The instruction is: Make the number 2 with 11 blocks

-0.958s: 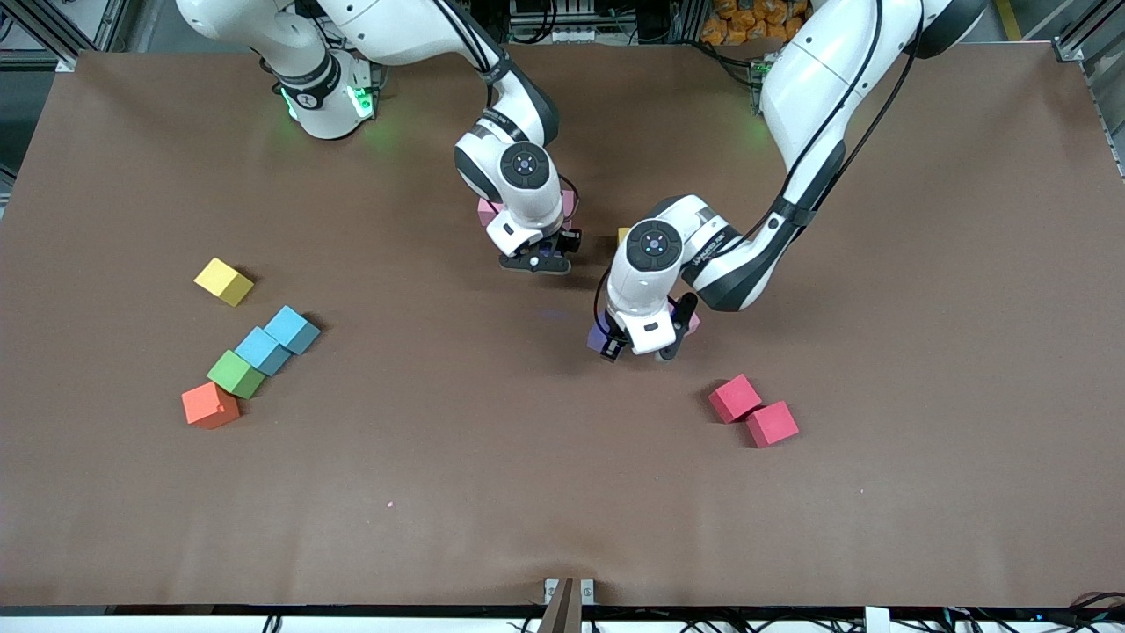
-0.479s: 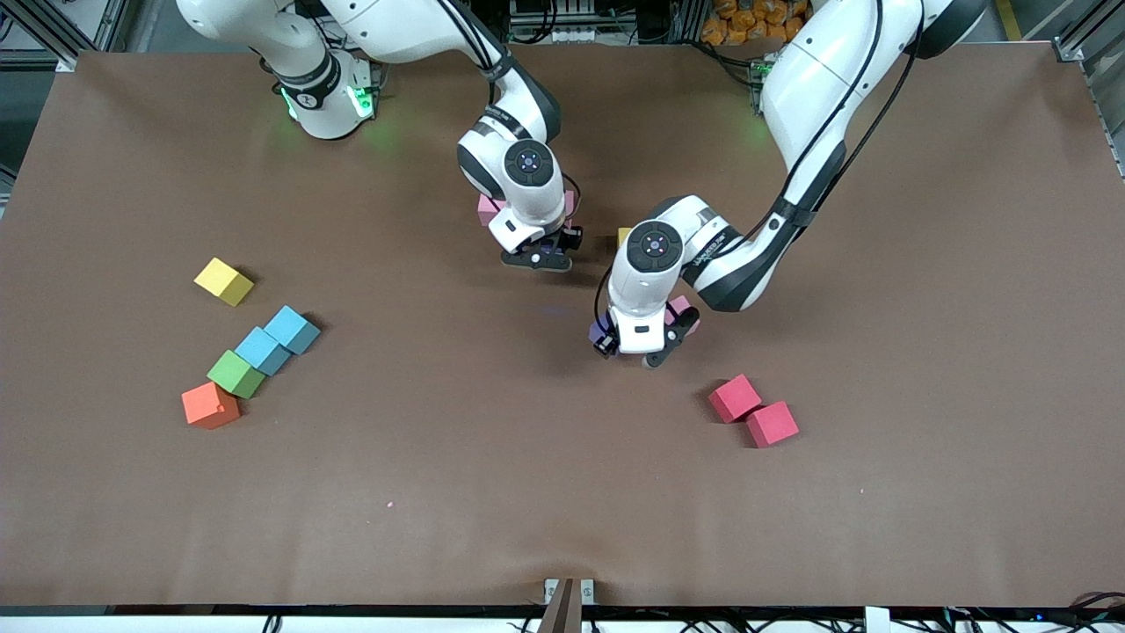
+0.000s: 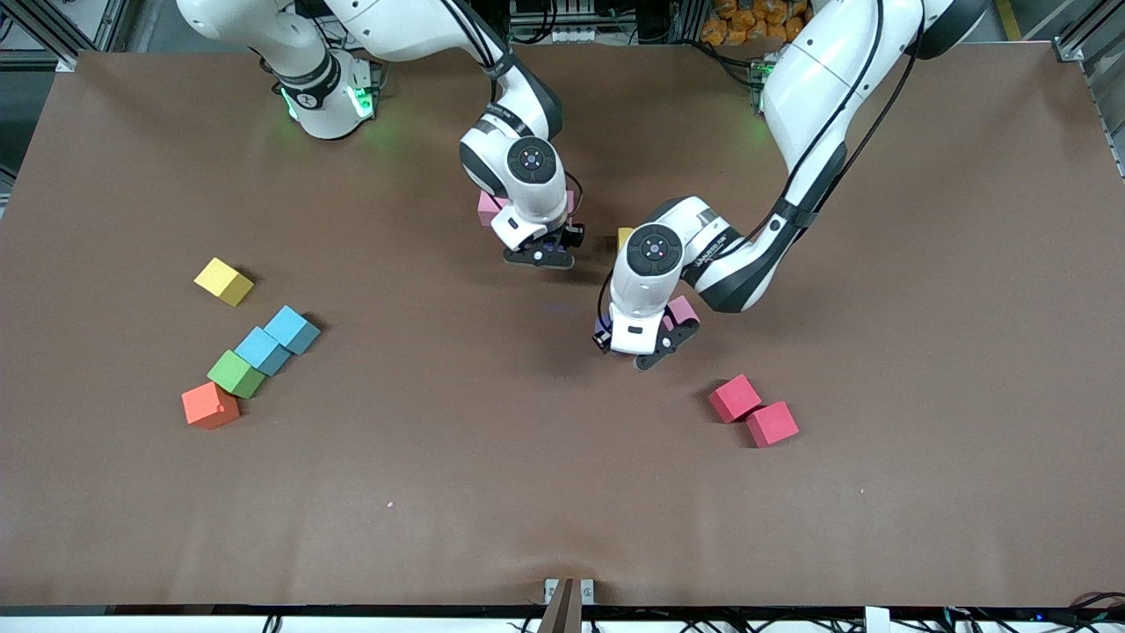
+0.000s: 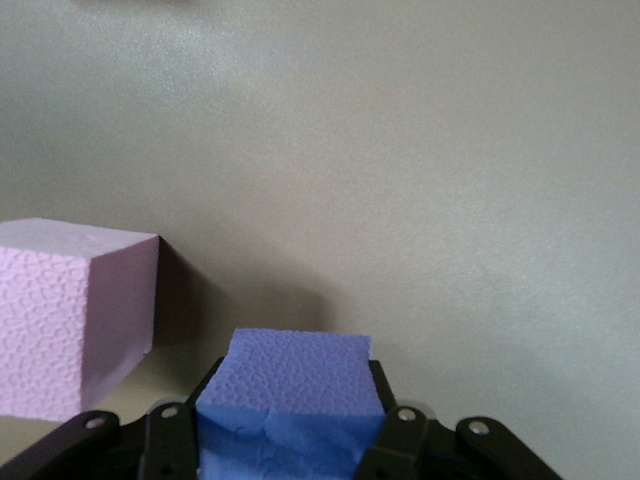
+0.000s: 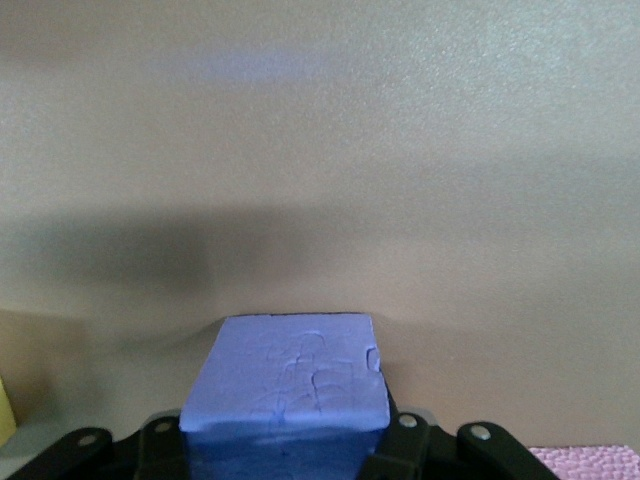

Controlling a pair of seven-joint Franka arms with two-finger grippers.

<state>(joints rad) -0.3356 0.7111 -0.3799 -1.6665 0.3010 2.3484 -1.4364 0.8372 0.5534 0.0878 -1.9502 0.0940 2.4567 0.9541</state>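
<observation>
While both arms work mid-table, each gripper is clamped on a purple block. Left gripper [image 3: 646, 350] sits low over the table centre, fingers [image 4: 400, 440] pressed to both sides of its purple block [image 4: 285, 400]; in the front view only a sliver of that block shows by the wrist. Just beside it, on the table, sits a pink block [image 3: 681, 310], also seen close up in the left wrist view. Right gripper [image 3: 538, 256] is farther from the front camera, near the right arm's side of centre, fingers [image 5: 400, 440] closed on the second purple block [image 5: 285, 385]. Two more pink blocks [image 3: 489, 208] peek out from under that wrist; prob. touching each other, but the arm hides most of them. A yellowish block edge [image 3: 623, 236] shows between the two wrists.

Toward the right arm's end: yellow block [image 3: 223, 281], two light blue blocks [image 3: 278, 338] touching corner to corner, green cube [image 3: 235, 374] against them, orange block [image 3: 210, 405] against the green. Toward the left arm's end, nearer the camera: two red blocks [image 3: 753, 411] touching. No digit shape laid out yet.
</observation>
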